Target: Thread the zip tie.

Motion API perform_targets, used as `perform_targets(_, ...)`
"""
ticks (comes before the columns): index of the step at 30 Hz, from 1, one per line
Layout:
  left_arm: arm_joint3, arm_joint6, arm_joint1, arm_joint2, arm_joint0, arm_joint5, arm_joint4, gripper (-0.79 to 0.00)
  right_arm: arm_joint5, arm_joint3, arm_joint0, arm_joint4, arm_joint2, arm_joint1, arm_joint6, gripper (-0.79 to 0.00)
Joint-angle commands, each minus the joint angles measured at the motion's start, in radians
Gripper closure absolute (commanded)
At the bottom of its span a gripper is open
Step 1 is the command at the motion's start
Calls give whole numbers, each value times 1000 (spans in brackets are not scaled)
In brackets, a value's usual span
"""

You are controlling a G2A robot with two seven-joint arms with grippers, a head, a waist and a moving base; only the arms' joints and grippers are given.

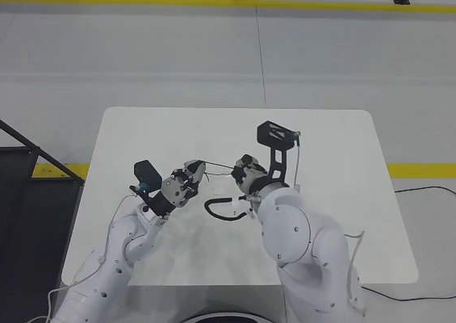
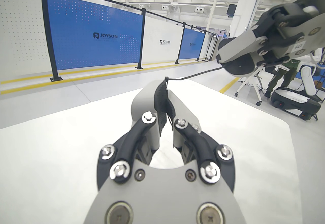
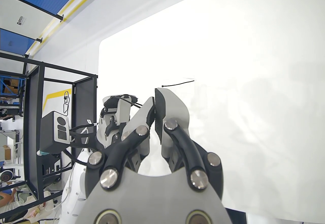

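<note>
A thin black zip tie point(image 1: 219, 164) spans the gap between my two grippers above the white table point(image 1: 332, 161). My left gripper point(image 1: 198, 169) is shut on the end with the small head point(image 2: 166, 80), which sits at its fingertips. From there the strap point(image 2: 195, 74) runs across to my right gripper point(image 2: 223, 65), shut on the other end. In the right wrist view the strap point(image 3: 130, 102) enters the closed pads of the right gripper point(image 3: 155, 98) from the left gripper point(image 3: 119, 98). A short black strip point(image 3: 177, 83) shows just past the right fingertips; I cannot tell whether it lies on the table.
The bare tabletop point(image 3: 241, 57) spreads beyond both grippers. A black metal frame point(image 1: 2, 202) stands off the table's left side. Open grey floor with a yellow line point(image 1: 437, 170) lies around the table.
</note>
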Motion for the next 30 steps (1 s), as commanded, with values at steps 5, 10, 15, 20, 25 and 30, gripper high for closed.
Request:
perform_targets(5,0,0,0,0,0,0,0,0,-11,7,-1,-22,6,-18,11,0)
perform_targets(10,0,0,0,0,0,0,0,0,-22,-1,-12,-40,12,-32,22,0)
perform_targets(15,0,0,0,0,0,0,0,0,-34,-24,-33,-61,18,-42,34,0)
perform_targets(20,0,0,0,0,0,0,0,0,-43,-26,-38,-74,24,-53,43,0)
perform_targets(25,0,0,0,0,0,0,0,0,-51,-19,-36,-89,25,-65,51,0)
perform_targets(30,0,0,0,0,0,0,0,0,-56,-10,-33,-102,25,-77,56,0)
